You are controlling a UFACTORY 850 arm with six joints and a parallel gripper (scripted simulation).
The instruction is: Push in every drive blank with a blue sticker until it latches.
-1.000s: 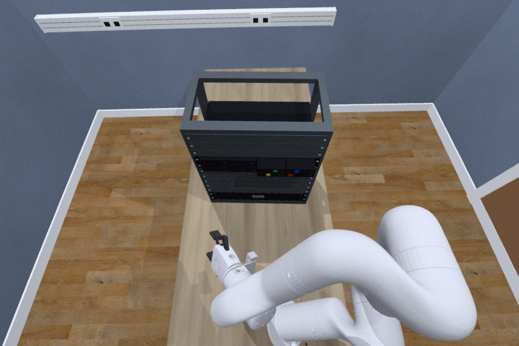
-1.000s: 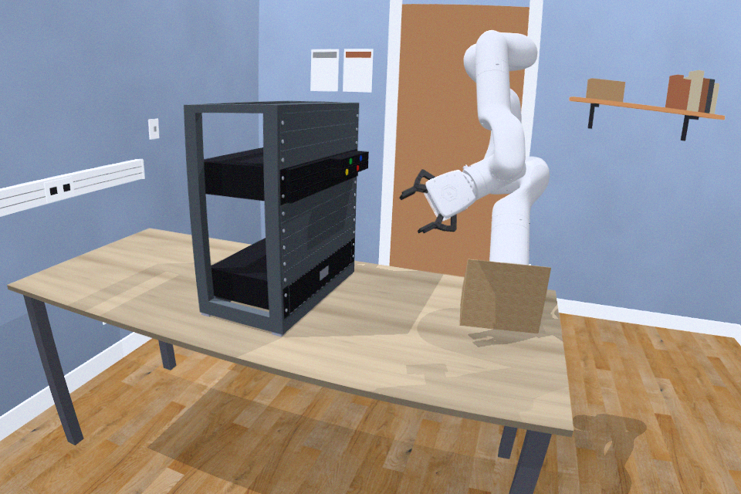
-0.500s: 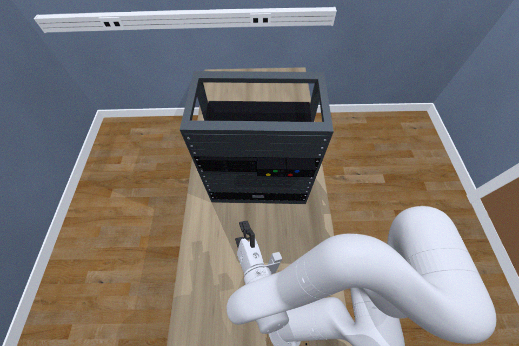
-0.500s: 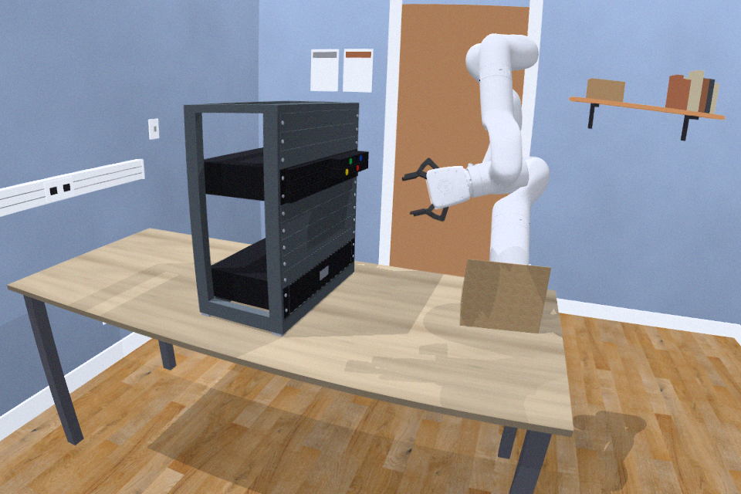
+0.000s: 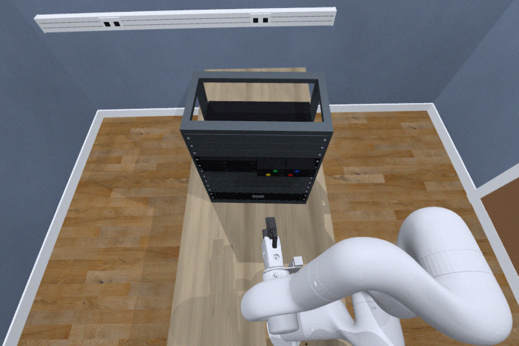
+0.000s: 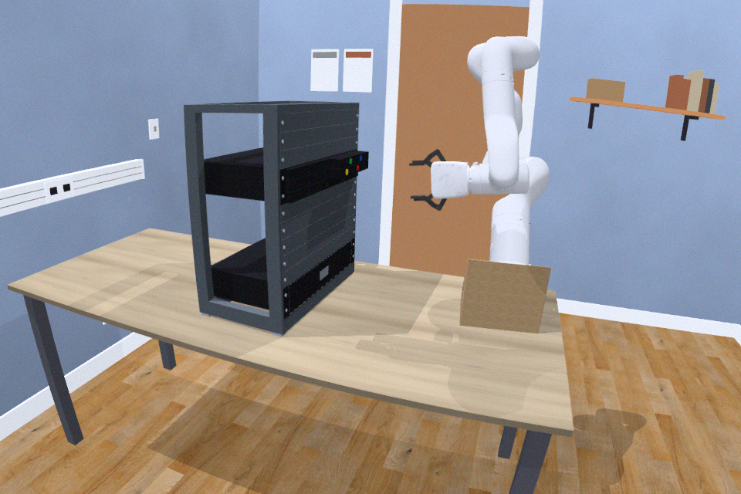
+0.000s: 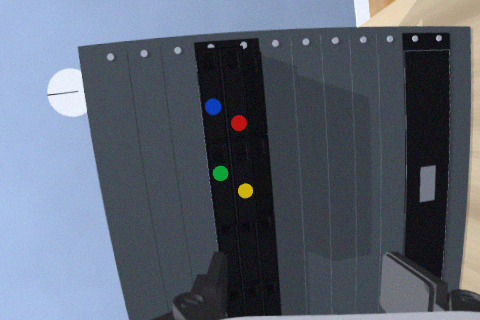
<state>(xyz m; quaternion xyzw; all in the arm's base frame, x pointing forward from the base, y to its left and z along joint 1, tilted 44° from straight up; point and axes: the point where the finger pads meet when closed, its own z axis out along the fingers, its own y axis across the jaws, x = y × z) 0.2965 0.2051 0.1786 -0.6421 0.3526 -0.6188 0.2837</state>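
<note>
The dark grey rack (image 5: 257,138) stands upright on the wooden table (image 6: 301,326). Its upper black unit holds four drive blanks at the right end, and these stick out slightly from the front. Their stickers are blue (image 5: 296,171), green (image 5: 274,171), yellow (image 5: 267,174) and red (image 5: 290,174). The blue sticker also shows in the side view (image 6: 360,157) and in the wrist view (image 7: 213,106), where the rack appears turned sideways. My gripper (image 6: 413,181) is open and empty. It points at the rack front from some distance, about level with the blanks, and also shows from above (image 5: 271,228).
A brown mounting block stands on the table under my base, below and behind the gripper. A lower black unit with a grey label (image 5: 258,197) sits at the rack's bottom. The table's long edges run close to both sides of the rack.
</note>
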